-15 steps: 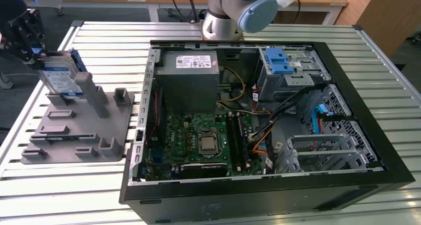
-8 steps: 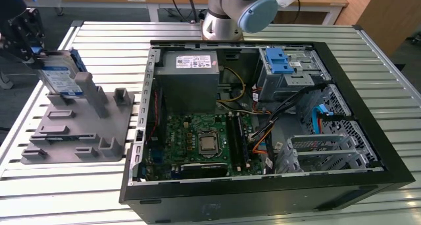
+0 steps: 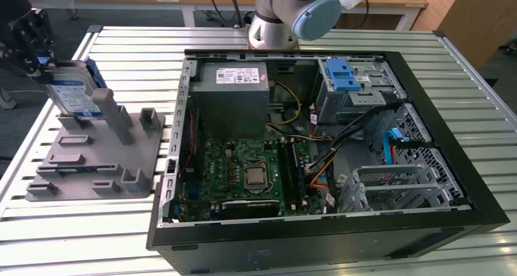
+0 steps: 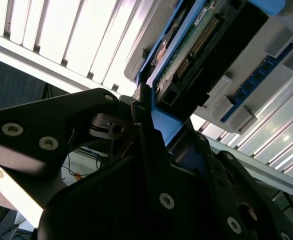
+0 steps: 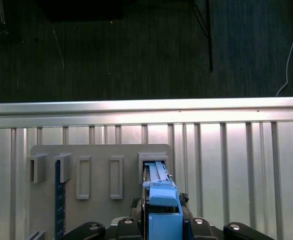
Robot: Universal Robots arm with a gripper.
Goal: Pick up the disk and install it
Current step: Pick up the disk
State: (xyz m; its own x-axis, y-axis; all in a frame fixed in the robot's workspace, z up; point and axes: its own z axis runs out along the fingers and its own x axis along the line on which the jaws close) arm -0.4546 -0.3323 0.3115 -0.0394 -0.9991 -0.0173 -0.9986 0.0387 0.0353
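While the black pincer [image 3: 45, 64] clamps it, the flat silver disk in a blue plastic frame [image 3: 72, 94] stands upright.
Its lower end meets a slot of the grey plastic rack [image 3: 97, 167] beneath the pincer; the open black computer case [image 3: 323, 239] sits well apart.

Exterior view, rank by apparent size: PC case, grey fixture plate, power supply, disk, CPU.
1. PC case
2. grey fixture plate
3. power supply
4. disk, which stands upright and turned partly away, so its face looks smaller than it would seen flat
5. CPU

No close calls between neighbours.
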